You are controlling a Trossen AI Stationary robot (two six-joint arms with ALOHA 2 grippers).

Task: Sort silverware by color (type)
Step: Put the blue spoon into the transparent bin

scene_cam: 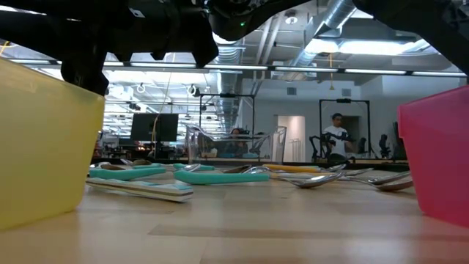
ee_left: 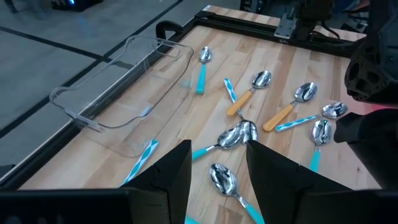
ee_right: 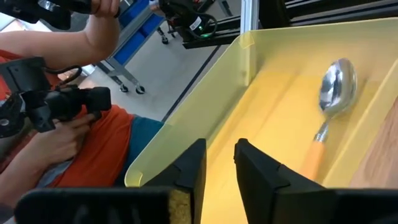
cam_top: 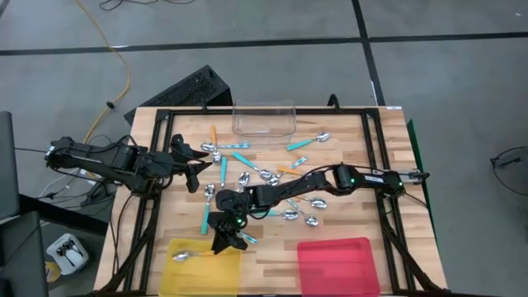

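Spoons with teal [cam_top: 223,169], orange [cam_top: 213,136] and blue-and-white patterned [cam_top: 293,216] handles lie scattered on the wooden table. One orange-handled spoon [ee_right: 326,118] lies flat on the floor of the yellow tray [cam_top: 206,268] at the near left. My right gripper [ee_right: 221,162] hovers open over that tray's right-hand part [cam_top: 224,242], with nothing between its fingers. My left gripper [ee_left: 219,152] stands open above the spoons at the far left [cam_top: 202,161], over two spoon bowls [ee_left: 237,134], holding nothing.
A clear plastic tub [cam_top: 264,118] stands at the far edge and a red tray [cam_top: 334,264] at the near right. Black frame rails [cam_top: 157,165] run along the table's sides. A person in an orange shirt [ee_right: 74,143] sits beyond the yellow tray, holding handles.
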